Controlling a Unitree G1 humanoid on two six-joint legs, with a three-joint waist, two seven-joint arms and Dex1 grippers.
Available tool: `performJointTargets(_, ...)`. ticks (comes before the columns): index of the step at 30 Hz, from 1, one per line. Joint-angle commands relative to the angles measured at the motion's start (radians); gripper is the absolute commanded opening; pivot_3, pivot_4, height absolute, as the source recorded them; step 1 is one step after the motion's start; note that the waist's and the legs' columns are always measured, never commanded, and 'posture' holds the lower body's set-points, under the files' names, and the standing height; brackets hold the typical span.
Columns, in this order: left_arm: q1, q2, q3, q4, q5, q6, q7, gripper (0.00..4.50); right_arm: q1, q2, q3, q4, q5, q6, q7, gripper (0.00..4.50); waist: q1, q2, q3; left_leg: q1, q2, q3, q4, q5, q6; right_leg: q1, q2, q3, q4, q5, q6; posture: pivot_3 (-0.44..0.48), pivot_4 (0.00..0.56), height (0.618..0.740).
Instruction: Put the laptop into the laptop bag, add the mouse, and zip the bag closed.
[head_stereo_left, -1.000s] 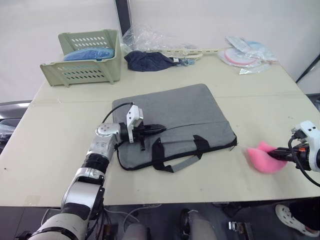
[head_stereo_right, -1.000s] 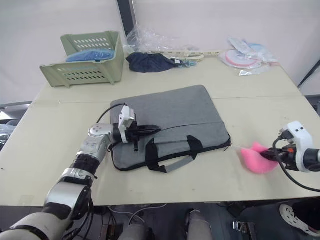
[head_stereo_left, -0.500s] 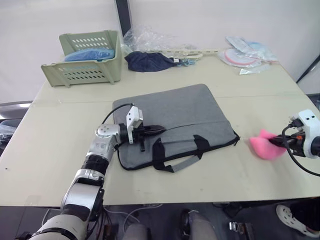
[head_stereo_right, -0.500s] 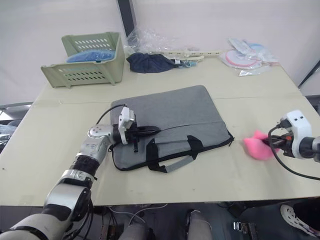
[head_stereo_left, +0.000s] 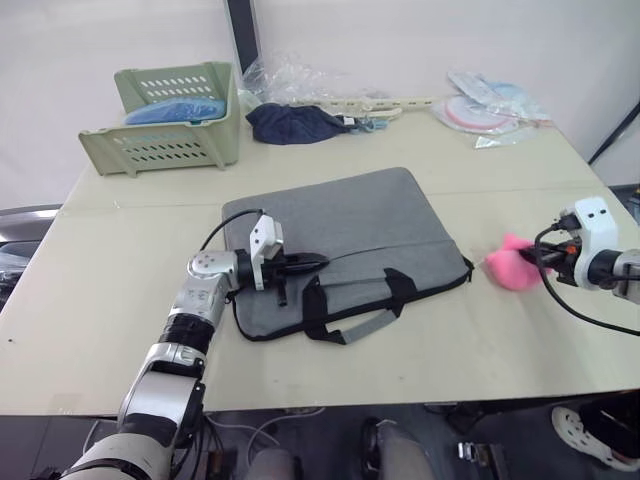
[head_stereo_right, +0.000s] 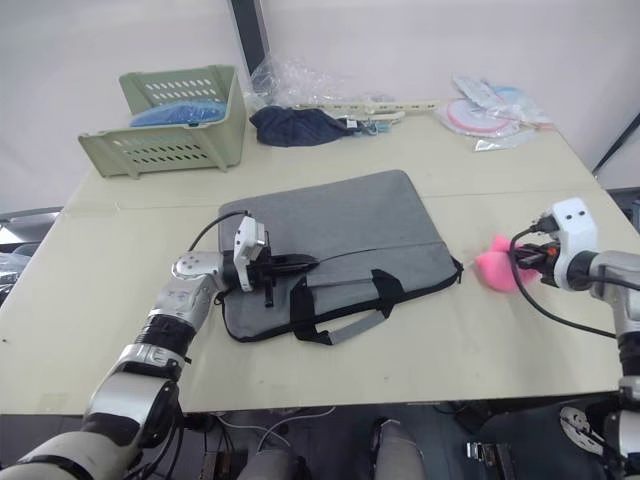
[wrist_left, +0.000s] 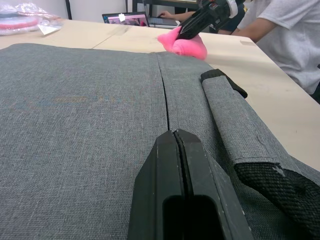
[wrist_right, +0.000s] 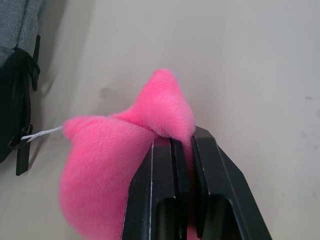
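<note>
Centrally on the desk (head_stereo_left: 90, 310), the bag (head_stereo_left: 350, 225) is seen lying flat, its two strap handles (head_stereo_left: 345, 300) turned toward the near edge. The left claw (head_stereo_left: 318, 260) is laid on the bag's near left part, fingers pressed fully together over the pocket seam (wrist_left: 164, 95); whether anything is caught between them cannot be told from the left wrist view, where the closed tips are pointed along the seam.

To the right of the bag, the right claw (head_stereo_right: 520, 262) is clamped tight on a fuzzy pink lump (head_stereo_left: 510, 268), which is held just beside the bag's right corner. In the right wrist view the pink fabric (wrist_right: 120, 175) is seen pinched between the closed black fingers (wrist_right: 160, 200), with the bag's black-trimmed corner (wrist_right: 20, 100) nearby and a thin white thread (wrist_right: 42, 132) stretched between the lump and the black trim at that corner. Whether the lump is touching the desk cannot be judged.

At the far left of the desk a pale green basket (head_stereo_left: 170, 115) is set, with something blue (head_stereo_left: 170, 107) held inside. A dark navy cloth bundle (head_stereo_left: 290, 122) is placed beside it, next to crumpled clear plastic (head_stereo_left: 290, 75). Round pink-and-white packets in plastic (head_stereo_left: 490, 105) are seen at the far right corner. In the left wrist view, a person in a white shirt (wrist_left: 285, 35) is seated beyond the desk.
</note>
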Motion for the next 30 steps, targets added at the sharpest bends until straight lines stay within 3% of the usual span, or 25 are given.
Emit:
performJointTargets(1, 0.093, 0.002, -0.051, 0.072, 0.06, 0.058, -0.002, 0.0, -0.035, 0.0, -0.019, 0.028, -0.046, -0.034, -0.049, 0.08, -0.001, 0.0, 0.0, 0.0, 0.0, 0.0, 0.0, 0.0, 0.0, 0.0, 0.0, 0.0, 0.0, 0.0, 0.0, 0.0, 0.15, 0.74)
performJointTargets(16, 0.11, 0.008, -0.052, 0.046, 0.058, 0.07, 0.008, 0.0, -0.117, 0.103, -0.003, 0.032, -0.088, -0.038, -0.057, 0.08, -0.015, 0.006, -0.003, 0.001, 0.0, 0.0, 0.0, 0.0, 0.0, 0.0, -0.001, 0.001, 0.002, 0.0, 0.0, 0.0, 0.15, 0.74)
performJointTargets(21, 0.113, 0.011, -0.052, 0.046, 0.059, 0.072, 0.009, 0.0, -0.085, 0.101, -0.014, -0.011, -0.084, -0.015, -0.049, 1.96, -0.015, 0.006, -0.003, 0.001, 0.0, 0.0, 0.0, 0.0, 0.0, 0.0, -0.001, 0.001, 0.002, 0.0, 0.0, 0.0, 0.15, 0.74)
performJointTargets(22, 0.113, 0.011, -0.052, 0.046, 0.059, 0.072, 0.009, 0.0, -0.08, 0.099, -0.017, -0.017, -0.083, -0.012, -0.048, 2.59, -0.015, 0.006, -0.003, 0.001, 0.0, 0.0, 0.0, 0.0, 0.0, 0.0, -0.001, 0.001, 0.002, 0.0, 0.0, 0.0, 0.15, 0.74)
performJointTargets(24, 0.113, 0.012, -0.053, 0.046, 0.06, 0.072, 0.008, 0.0, -0.073, 0.09, -0.035, -0.04, -0.078, 0.003, -0.051, 3.41, -0.015, 0.006, -0.004, 0.001, 0.0, 0.001, 0.0, 0.0, 0.0, 0.0, -0.001, 0.001, 0.002, 0.0, 0.0, 0.0, 0.15, 0.74)
performJointTargets(30, 0.112, 0.013, -0.055, 0.048, 0.062, 0.07, 0.007, 0.0, -0.083, 0.05, -0.095, -0.109, -0.07, 0.035, -0.064, 3.41, -0.015, 0.006, -0.003, 0.001, 0.0, 0.001, 0.0, 0.0, 0.0, 0.0, -0.001, 0.001, 0.002, 0.0, 0.0, 0.0, 0.15, 0.74)
